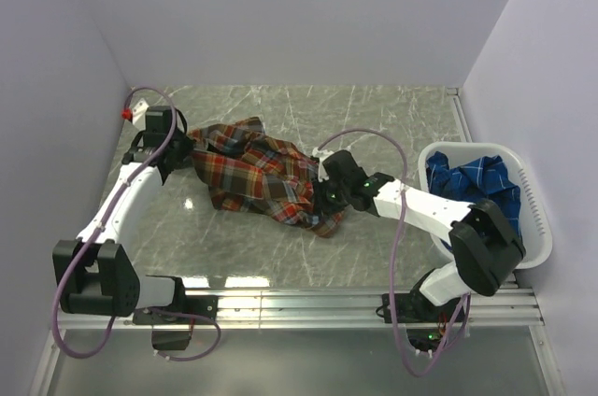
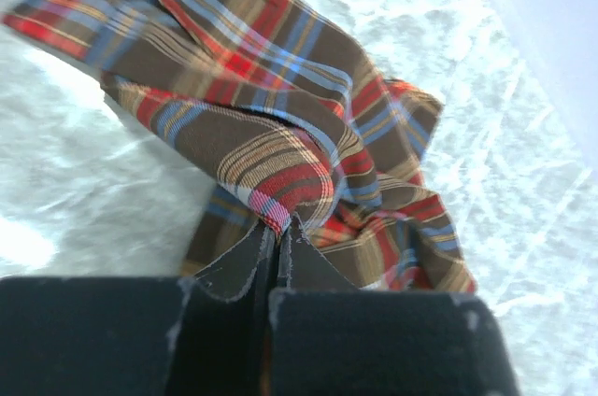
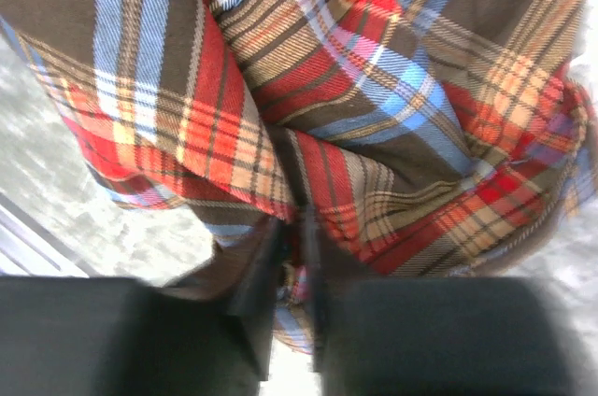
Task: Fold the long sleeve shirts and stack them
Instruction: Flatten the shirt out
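Top view: the red shirt [image 1: 262, 176] lies crumpled left of the basket [image 1: 534, 198], which holds the blue shirt [image 1: 472, 181]. The left gripper [image 1: 182, 148] and right gripper [image 1: 327, 192] sit at its opposite edges.

Left wrist: the jaws clamp a fold.

Right wrist: the jaws pinch cloth.

The step is probably spreading the shirt; next, lift and pull apart evenly.
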{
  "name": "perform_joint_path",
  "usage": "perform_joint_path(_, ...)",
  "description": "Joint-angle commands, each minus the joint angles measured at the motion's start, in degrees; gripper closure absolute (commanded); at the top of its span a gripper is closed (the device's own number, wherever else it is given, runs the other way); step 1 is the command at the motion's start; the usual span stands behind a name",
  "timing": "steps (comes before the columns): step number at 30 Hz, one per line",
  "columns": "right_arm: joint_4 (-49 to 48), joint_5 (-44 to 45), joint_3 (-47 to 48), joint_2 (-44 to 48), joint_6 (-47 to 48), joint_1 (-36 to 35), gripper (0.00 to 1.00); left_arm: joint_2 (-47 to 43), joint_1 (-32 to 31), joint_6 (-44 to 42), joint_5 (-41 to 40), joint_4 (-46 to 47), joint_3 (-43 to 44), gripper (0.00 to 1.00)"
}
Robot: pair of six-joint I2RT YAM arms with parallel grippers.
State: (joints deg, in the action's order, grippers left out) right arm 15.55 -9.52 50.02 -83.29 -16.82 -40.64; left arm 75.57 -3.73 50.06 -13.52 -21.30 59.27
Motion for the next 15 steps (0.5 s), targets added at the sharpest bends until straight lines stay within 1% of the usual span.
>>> perform_joint_path(1,1.58,-1.82,4.29,-1.61,2.14,-0.23,0.90,-2.53,0.12,-4.09,-4.75,-3.83,3.65,0.99)
perform_joint_path(2,2.02,-1.12,4.99,-1.79,2.49,-0.23,0.96,-2.88,0.12,-4.79,-5.63,-4.27,4.45,1.00)
perform_joint_path(3,2.46,-0.07,6.13,-1.71,3.19,-0.23,1.00,-2.88,0.12,-6.28,-6.34,-4.54,5.33,0.99)
perform_joint_path(6,3.78,4.58,9.11,-0.31,5.38,-0.14,1.00,-1.83,0.21,-8.48,-9.06,-5.16,8.84,0.99)
perform_joint_path(7,4.57,8.43,10.17,0.05,6.00,-0.14,1.00,-0.87,0.39,-8.84,-9.85,-5.07,10.59,0.99)
perform_joint_path(9,5.19,12.22,13.94,0.93,7.06,0.47,1.00,0.54,0.91,-9.46,-9.86,-4.46,12.27,0.99)
perform_joint_path(11,5.46,17.14,16.59,1.28,6.89,1.18,1.00,3.61,1.44,-9.63,-9.25,-4.54,15.78,0.99)
perform_joint_path(15,3.44,23.04,21.16,3.56,9.07,1.62,1.00,8.97,1.70,-10.95,-10.12,-7.43,25.78,0.99)
